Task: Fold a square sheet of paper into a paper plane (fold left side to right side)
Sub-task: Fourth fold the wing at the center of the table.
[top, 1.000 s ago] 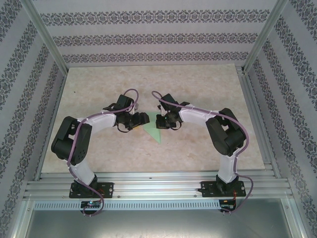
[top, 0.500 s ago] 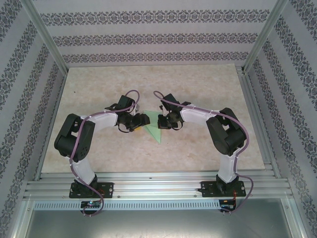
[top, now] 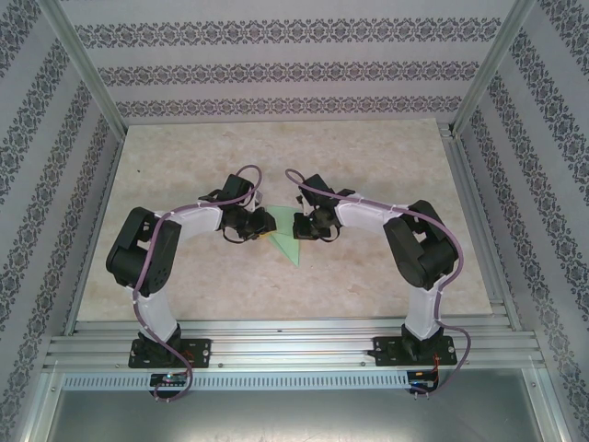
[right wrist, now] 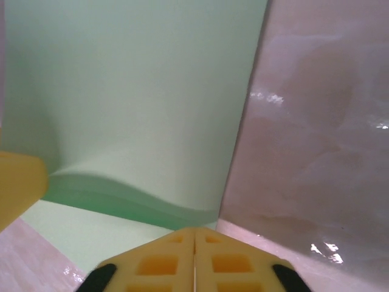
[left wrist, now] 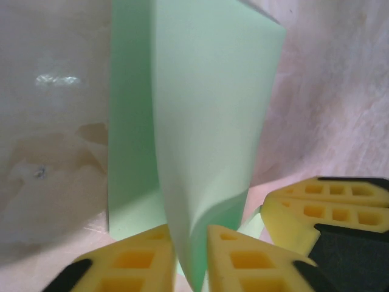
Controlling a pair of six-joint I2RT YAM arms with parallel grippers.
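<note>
Looking about halfway: the paper plane (top: 287,247) lies mid-desk (top: 368,166), already a pointed wedge. Left hand (left wrist: 189,237) is closing on a raised flap, right hand (right wrist: 194,234) is closed at its edge. Final folds remain, I'd guess.

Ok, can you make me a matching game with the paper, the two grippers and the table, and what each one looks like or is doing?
Things:
1. paper
2. left gripper
3. right gripper
4. table

Descriptions:
A. pale and marbled
B. closing on a raised flap of paper
C. light green
D. fingers pressed together with no gap

Pairs: 1-C, 2-B, 3-D, 4-A
</note>
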